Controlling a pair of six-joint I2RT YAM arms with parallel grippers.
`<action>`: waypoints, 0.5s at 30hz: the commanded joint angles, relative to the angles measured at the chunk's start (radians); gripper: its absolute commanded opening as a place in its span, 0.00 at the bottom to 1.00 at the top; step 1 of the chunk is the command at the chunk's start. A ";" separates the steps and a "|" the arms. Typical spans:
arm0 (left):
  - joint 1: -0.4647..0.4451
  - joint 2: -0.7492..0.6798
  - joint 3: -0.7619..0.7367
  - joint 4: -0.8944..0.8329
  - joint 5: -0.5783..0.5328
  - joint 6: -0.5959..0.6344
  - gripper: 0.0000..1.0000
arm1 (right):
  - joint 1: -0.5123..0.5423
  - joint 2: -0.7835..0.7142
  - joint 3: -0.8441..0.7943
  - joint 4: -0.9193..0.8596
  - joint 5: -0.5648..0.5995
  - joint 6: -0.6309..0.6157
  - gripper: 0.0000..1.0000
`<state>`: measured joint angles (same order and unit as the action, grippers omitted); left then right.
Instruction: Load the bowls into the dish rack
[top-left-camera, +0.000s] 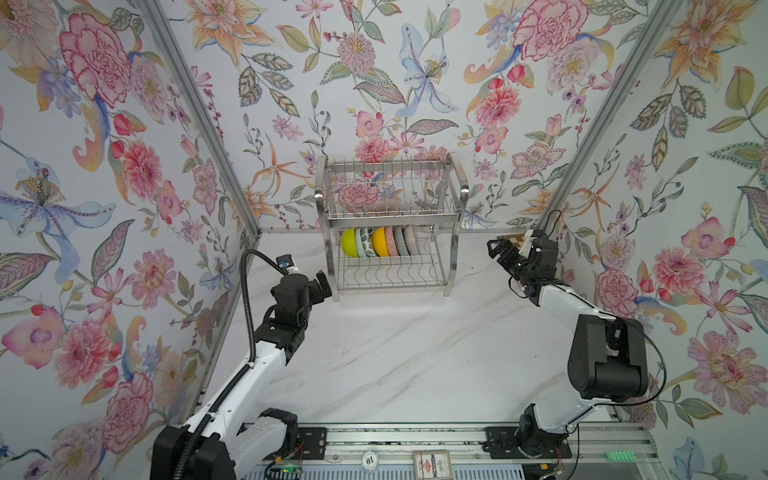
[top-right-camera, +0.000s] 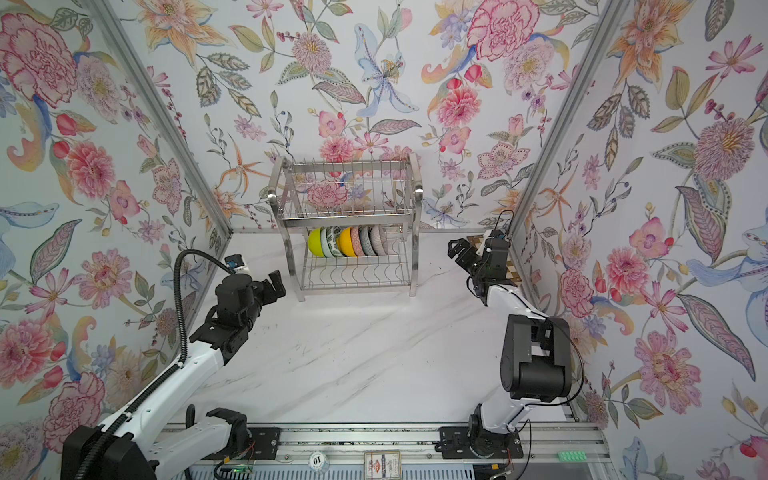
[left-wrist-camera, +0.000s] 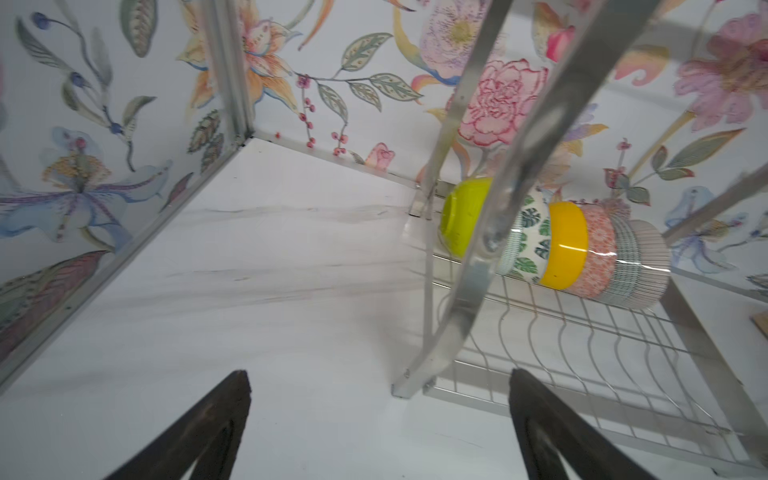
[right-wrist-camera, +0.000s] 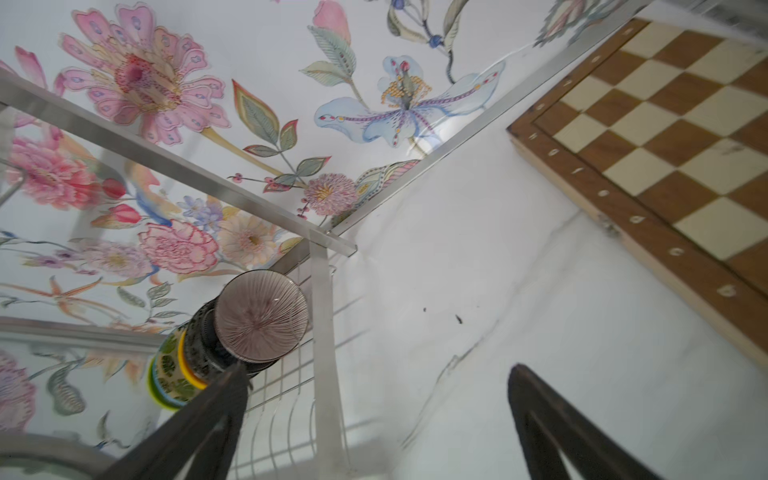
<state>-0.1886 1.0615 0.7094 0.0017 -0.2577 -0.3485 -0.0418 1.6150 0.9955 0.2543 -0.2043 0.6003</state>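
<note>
All bowls (top-left-camera: 379, 242) on edge in dish rack (top-left-camera: 390, 216) lower tier, frame center; none loose. Wide and empty: left gripper (top-left-camera: 323, 284), right gripper (top-left-camera: 496, 249). Looks finished.

The bowls (top-left-camera: 380, 242) show lime, green-leaf white, orange-yellow and pink; the chessboard (right-wrist-camera: 665, 137) is checked brown and cream.

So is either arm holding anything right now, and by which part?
Nothing: left gripper and right gripper are open, empty; bowls sit in the dish rack.
</note>
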 joint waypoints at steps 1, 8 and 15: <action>0.119 0.024 0.011 -0.068 -0.083 0.044 0.99 | 0.045 -0.069 -0.063 -0.081 0.244 -0.186 0.99; 0.279 0.127 -0.008 0.042 -0.237 0.001 0.99 | 0.124 -0.138 -0.245 0.057 0.559 -0.412 0.99; 0.279 0.286 -0.046 0.241 -0.407 0.120 0.99 | 0.162 -0.161 -0.376 0.181 0.677 -0.545 0.98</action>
<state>0.0872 1.3067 0.6888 0.1413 -0.5610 -0.2832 0.0982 1.4860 0.6632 0.3374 0.3630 0.1604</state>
